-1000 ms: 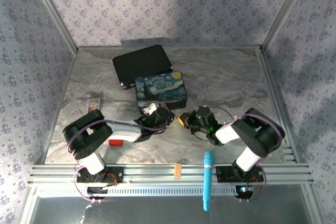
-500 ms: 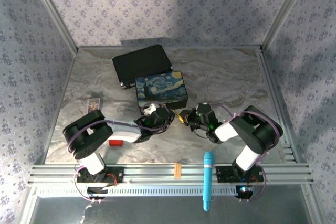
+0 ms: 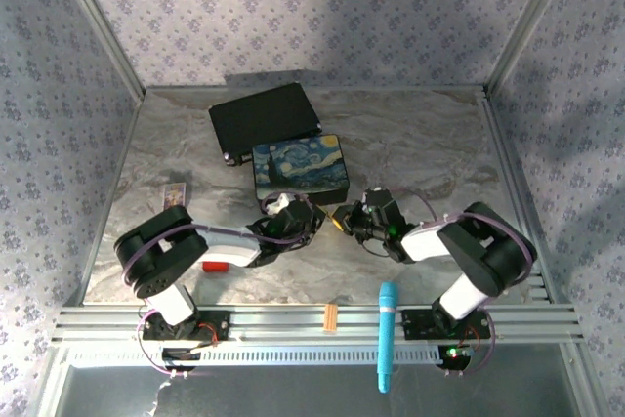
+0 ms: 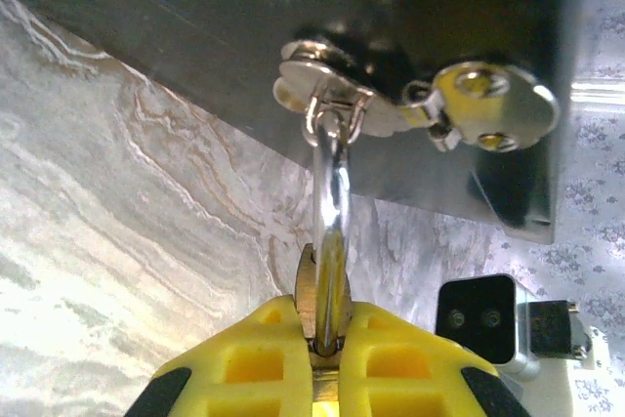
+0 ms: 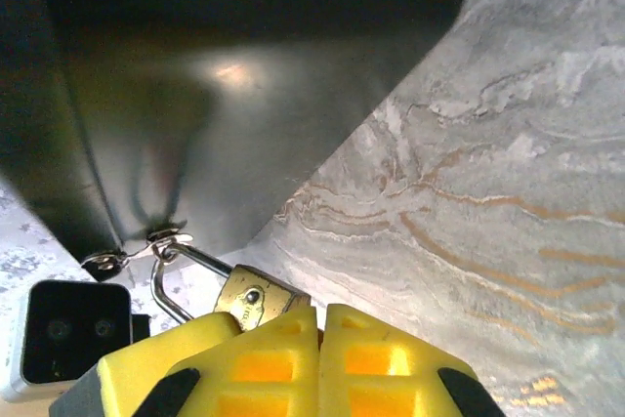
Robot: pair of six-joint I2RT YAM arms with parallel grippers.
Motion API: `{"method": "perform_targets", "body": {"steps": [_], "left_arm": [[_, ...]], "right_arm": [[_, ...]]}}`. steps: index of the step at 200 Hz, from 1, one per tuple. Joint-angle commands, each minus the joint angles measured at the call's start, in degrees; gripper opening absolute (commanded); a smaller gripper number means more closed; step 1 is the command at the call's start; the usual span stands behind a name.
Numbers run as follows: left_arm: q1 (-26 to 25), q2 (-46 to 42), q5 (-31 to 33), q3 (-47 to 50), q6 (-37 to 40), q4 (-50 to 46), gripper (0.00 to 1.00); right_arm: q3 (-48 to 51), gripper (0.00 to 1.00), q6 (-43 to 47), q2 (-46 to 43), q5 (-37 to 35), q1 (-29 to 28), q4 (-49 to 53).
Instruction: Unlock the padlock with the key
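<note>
The small brass padlock [image 5: 256,302] hangs by its silver shackle [image 4: 332,183] from the hasp [image 4: 332,95] on the front of the painted box [image 3: 298,165]. My left gripper [image 4: 327,324] is shut on the padlock body, which I see edge-on between the yellow fingers [image 4: 249,358]. My right gripper [image 5: 319,308] comes in from the other side, its pads pressed together right at the padlock's lower corner. The key is hidden in that seam; only a dark sliver shows there. In the top view both grippers [image 3: 305,220] [image 3: 344,220] meet just in front of the box.
A black case [image 3: 264,116] lies behind the painted box. A small red block [image 3: 215,264] sits near the left arm. An orange-tan strip [image 3: 330,316] and a teal tool [image 3: 388,334] rest on the front rail. A small card [image 3: 174,190] lies at the left.
My right gripper has crept a little left and toward the box, and its elbow has swung right. The left arm has held still.
</note>
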State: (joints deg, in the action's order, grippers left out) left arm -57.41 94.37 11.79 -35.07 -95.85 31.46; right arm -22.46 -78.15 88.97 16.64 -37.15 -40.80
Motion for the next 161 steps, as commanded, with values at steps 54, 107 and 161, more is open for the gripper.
{"method": "perform_targets", "body": {"steps": [54, 107, 161], "left_arm": [[-0.71, -3.17, -10.01, -0.24, 1.36, -4.65, 0.00], [0.23, -3.57, -10.76, -0.13, 2.78, -5.38, 0.00], [1.40, -4.80, -13.44, -1.76, 6.70, -9.99, 0.00]], "right_arm": [[-4.52, 0.37, 23.67, -16.29, 0.43, -0.39, 35.57], [-9.42, 0.71, 49.69, -27.87, -13.72, -1.83, 55.16], [-7.14, 0.57, 69.31, -31.47, -20.42, -8.64, 48.87]]}}
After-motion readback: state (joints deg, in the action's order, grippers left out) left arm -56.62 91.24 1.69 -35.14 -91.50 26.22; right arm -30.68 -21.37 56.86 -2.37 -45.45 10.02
